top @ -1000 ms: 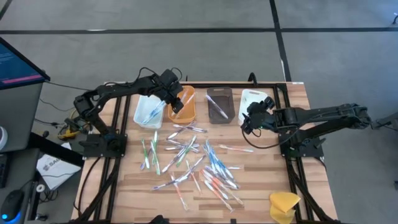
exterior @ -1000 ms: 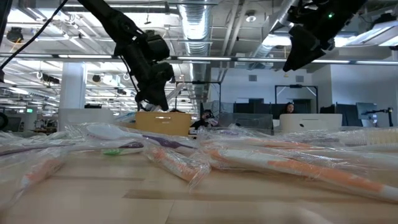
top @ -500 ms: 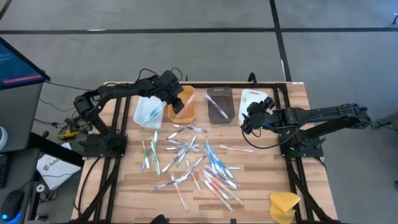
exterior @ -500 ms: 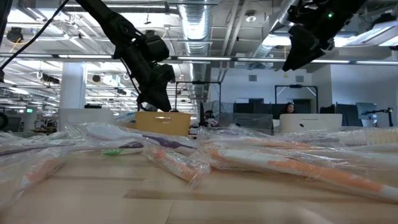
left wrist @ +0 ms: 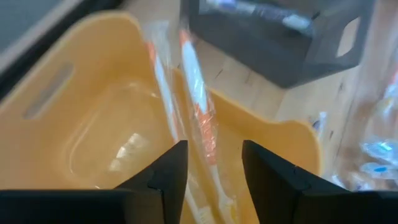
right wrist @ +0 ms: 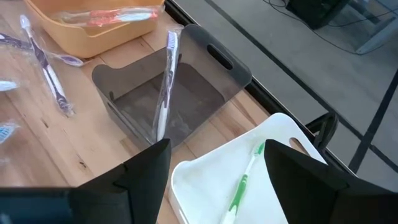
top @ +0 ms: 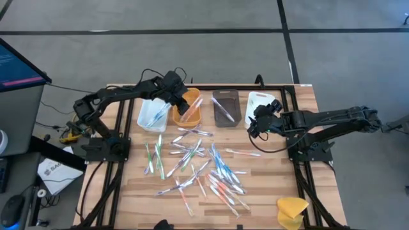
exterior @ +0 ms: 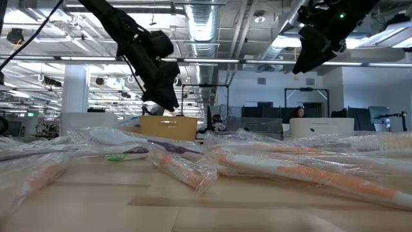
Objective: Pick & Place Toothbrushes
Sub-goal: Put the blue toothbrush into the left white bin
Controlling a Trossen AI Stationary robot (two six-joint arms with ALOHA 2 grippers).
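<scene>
A wrapped orange toothbrush lies slanted in the orange tray, its lower end on the tray floor and its upper end over the rim. My left gripper hovers open over that tray, with one finger on either side of the toothbrush and apart from it. My right gripper waits open above the table, near the grey tray and the white tray. Many wrapped toothbrushes lie loose on the table's middle.
Along the far edge stand a clear tray with blue toothbrushes, the orange tray, the grey tray with one toothbrush, and the white tray with a green one. A yellow sponge lump lies at the near right corner.
My left gripper has opened over the orange tray and let go of the orange toothbrush, which now lies slanted in the tray. It has also tipped back a little. My right arm has kept still.
</scene>
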